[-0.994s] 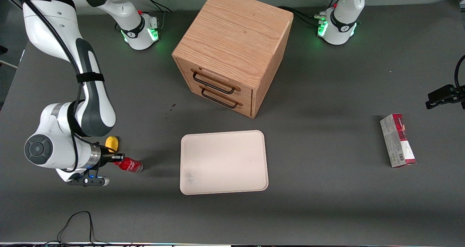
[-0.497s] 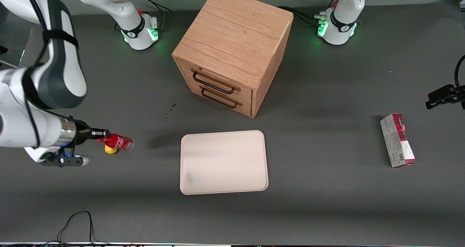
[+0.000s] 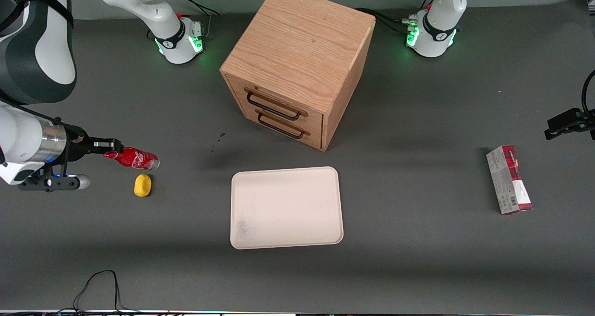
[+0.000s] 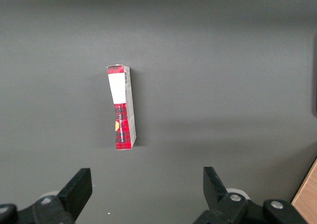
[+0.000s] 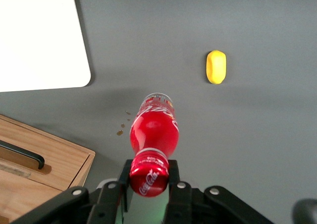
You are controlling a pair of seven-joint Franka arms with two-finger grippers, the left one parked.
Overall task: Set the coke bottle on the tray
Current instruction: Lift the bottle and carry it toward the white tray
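Even, diffuse overhead light, all views sharp: soft blurred shadows on the matte tabletop [image 3: 418,241] beside the cabinet [image 3: 297,65] and tray [image 3: 286,207], green glow at the arm bases, small glare on the bottle [image 5: 153,135] in the gripper [image 5: 147,184].

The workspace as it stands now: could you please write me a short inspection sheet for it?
Surface: dark grey table, a few small dark specks near the wooden cabinet.
Job's things: coke bottle held by its cap end, lifted off the table, hanging roughly upright; tray in front of the cabinet, nothing on it.
Clutter: yellow oval lump beside the bottle, nearer the front camera; red-and-grey carton toward the parked arm's end; wooden cabinet, both drawers shut.
Grippers: pincer shut on the coke bottle, toward the working arm's end.
Cables: black cable loop at the table edge nearest the front camera.
Surroundings: nothing seen.
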